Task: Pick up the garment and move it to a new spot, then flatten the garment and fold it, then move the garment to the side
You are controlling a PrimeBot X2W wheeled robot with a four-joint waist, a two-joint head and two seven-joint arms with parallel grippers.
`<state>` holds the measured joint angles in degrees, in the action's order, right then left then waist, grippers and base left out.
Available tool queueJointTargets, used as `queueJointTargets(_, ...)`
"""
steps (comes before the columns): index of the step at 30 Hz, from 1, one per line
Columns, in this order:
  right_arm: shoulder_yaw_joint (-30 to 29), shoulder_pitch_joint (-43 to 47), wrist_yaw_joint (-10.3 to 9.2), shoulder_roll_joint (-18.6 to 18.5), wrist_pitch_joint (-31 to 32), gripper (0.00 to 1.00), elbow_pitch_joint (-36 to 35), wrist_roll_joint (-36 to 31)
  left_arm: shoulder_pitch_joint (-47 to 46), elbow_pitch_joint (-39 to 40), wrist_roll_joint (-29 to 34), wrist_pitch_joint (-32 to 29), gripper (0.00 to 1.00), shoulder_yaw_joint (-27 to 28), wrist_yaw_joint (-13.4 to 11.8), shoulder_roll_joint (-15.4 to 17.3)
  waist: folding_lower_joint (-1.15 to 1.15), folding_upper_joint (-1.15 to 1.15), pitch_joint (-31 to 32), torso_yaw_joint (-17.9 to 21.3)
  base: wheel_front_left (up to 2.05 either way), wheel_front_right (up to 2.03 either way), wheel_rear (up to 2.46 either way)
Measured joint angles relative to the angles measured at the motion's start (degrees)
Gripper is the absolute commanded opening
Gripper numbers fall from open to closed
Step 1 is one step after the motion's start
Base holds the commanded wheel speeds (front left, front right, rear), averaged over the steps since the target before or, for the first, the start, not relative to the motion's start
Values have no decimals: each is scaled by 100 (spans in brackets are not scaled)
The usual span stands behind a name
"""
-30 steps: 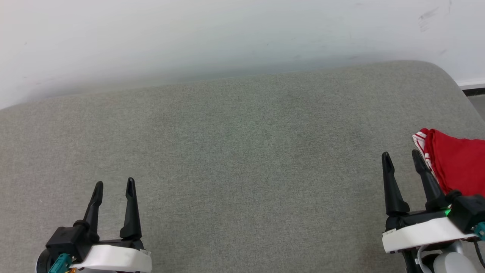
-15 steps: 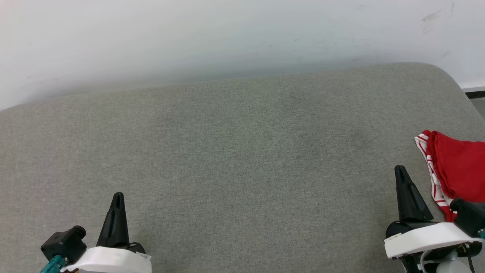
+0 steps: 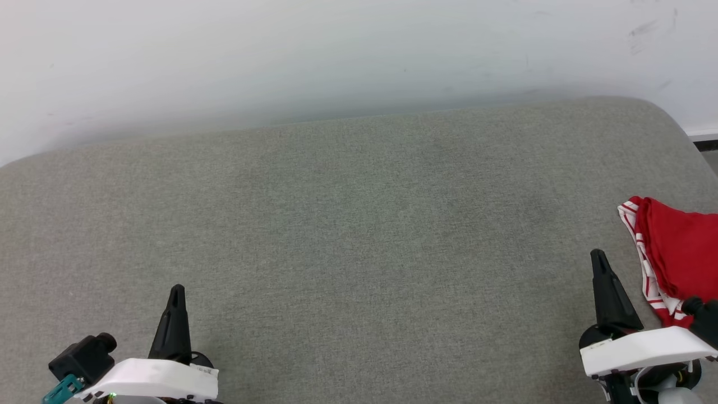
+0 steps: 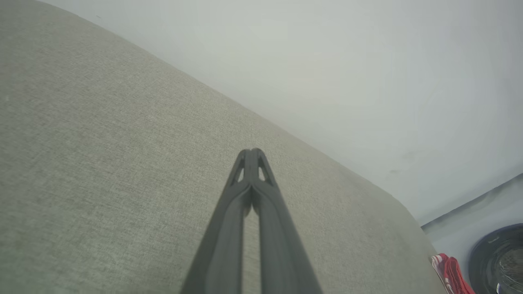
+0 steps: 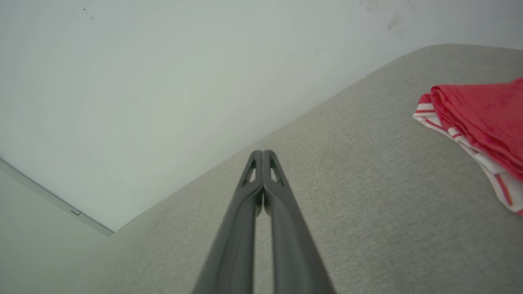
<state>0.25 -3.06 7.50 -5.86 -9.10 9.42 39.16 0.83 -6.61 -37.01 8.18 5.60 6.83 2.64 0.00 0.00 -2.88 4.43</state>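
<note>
The garment (image 3: 679, 247) lies in a folded stack at the far right of the grey padded surface (image 3: 359, 224), red layers on top and white-and-red striped trim showing along its left edge; its right part runs out of the head view, so I cannot tell how close it sits to the surface's edge. The left gripper (image 3: 176, 289) is low at the near left with its two fingers pressed together on nothing; the right gripper (image 3: 598, 256) is at the near right, fingers likewise pressed together and empty, tips just beside the striped trim but apart from it. Judging by the fold and the spot, the task looks all but done.

The risks from here: the right wrist is so near the stack that a sideways swing towards the right could catch the trim and drag the thin layers open; a nudge in that direction could also push the stack off the side, if the edge is close; the fabric looks light and slippery, so the upper folds could slide on their own if bumped.

Count: one garment; two grippers, two fingers each; one padded surface; one pale wall (image 3: 336, 56) behind it.
</note>
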Motion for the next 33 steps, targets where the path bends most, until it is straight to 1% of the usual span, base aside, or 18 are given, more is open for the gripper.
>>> queueJointTargets(15,-90,-42,-1,24,274,0,96,1191,-135,-158,-1184,-308,0,18,7,1,0,0,41,-66,0,0,0)
queueJointTargets(33,-199,-106,-1,55,597,0,189,2362,-277,-320,-2383,-634,0,35,21,4,0,0,89,-145,0,0,0)
